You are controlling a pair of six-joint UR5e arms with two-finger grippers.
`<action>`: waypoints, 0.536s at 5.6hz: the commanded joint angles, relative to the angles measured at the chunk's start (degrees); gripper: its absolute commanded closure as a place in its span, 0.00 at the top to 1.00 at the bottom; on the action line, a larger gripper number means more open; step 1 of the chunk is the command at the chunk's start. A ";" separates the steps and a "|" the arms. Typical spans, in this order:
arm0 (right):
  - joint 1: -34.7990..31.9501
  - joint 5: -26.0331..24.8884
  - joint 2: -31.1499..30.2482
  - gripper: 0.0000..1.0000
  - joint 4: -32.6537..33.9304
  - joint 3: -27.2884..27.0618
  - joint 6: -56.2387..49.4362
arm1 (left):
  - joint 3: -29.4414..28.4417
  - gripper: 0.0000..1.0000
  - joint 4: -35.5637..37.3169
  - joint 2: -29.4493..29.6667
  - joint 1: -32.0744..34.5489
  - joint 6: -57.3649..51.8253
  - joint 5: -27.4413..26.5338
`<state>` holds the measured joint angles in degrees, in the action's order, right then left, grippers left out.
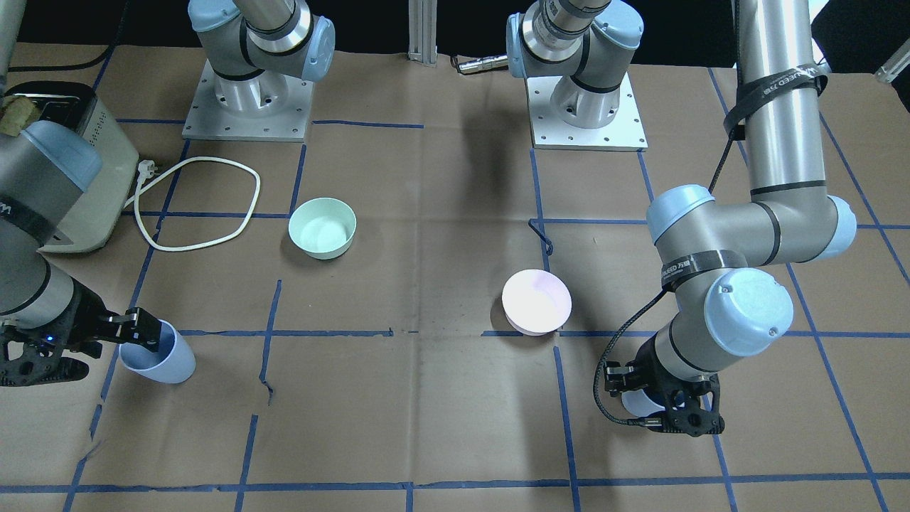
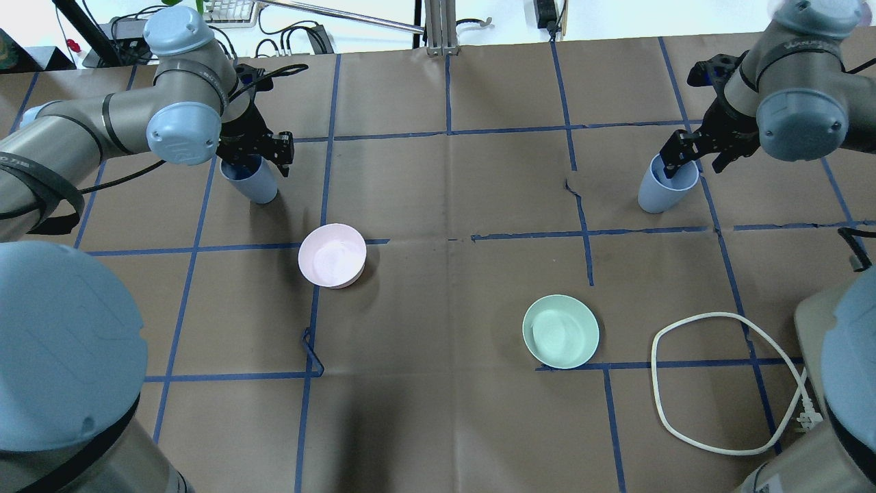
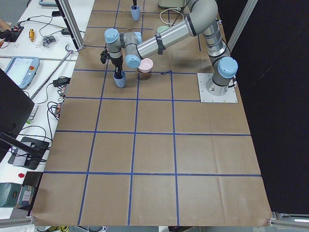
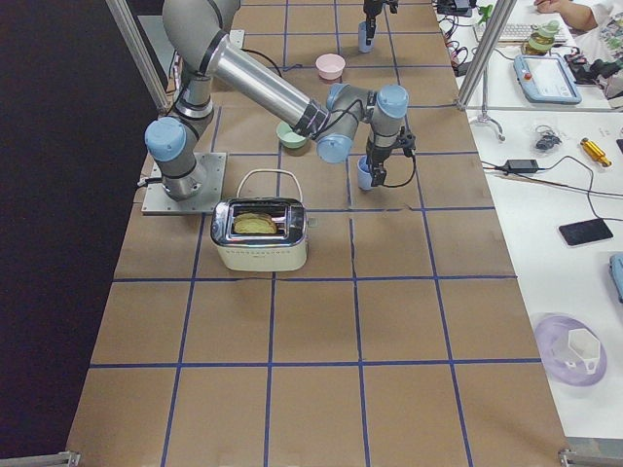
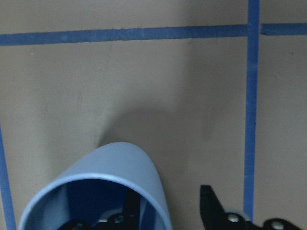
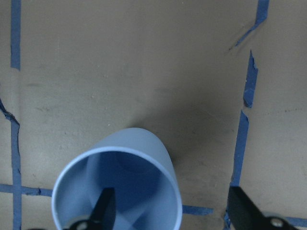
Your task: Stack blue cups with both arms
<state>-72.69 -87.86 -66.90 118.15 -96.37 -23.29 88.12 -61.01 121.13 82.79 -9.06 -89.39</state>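
Two pale blue cups stand upright far apart on the table. My left gripper [image 2: 254, 152] hangs over the left cup [image 2: 254, 183], on the right in the front view [image 1: 638, 403]. In the left wrist view one finger is inside the cup [image 5: 108, 182] and the other finger [image 5: 211, 206] is outside, clear of the wall, so the jaws are open. My right gripper [image 2: 690, 156] straddles the rim of the right cup [image 2: 658, 192], on the left in the front view [image 1: 162, 359]. In the right wrist view one finger [image 6: 105, 208] is inside that cup [image 6: 129, 163] and the other is outside with a gap.
A pink bowl [image 2: 332, 255] and a mint-green bowl [image 2: 560, 331] sit between the two cups, nearer the robot. A toaster [image 4: 261, 233] with its looped white cord [image 2: 718, 383] stands on the robot's right side. Blue tape lines cross the brown table cover.
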 commanded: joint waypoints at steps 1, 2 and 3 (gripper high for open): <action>0.00 -0.65 0.10 0.08 -0.73 -0.74 0.26 | -1.27 0.00 -0.42 -0.28 0.52 0.18 -0.17; 0.00 -0.56 -0.25 0.07 -0.82 -0.75 0.35 | -1.89 0.00 -1.12 -1.06 1.83 4.45 -0.26; -0.17 -0.73 -1.21 0.07 -1.86 0.12 0.52 | -5.29 0.00 -1.21 -0.29 5.07 12.85 0.00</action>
<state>-72.74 -88.49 -67.42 117.01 -96.76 -22.91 85.21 -62.00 120.53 85.47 -2.52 -89.53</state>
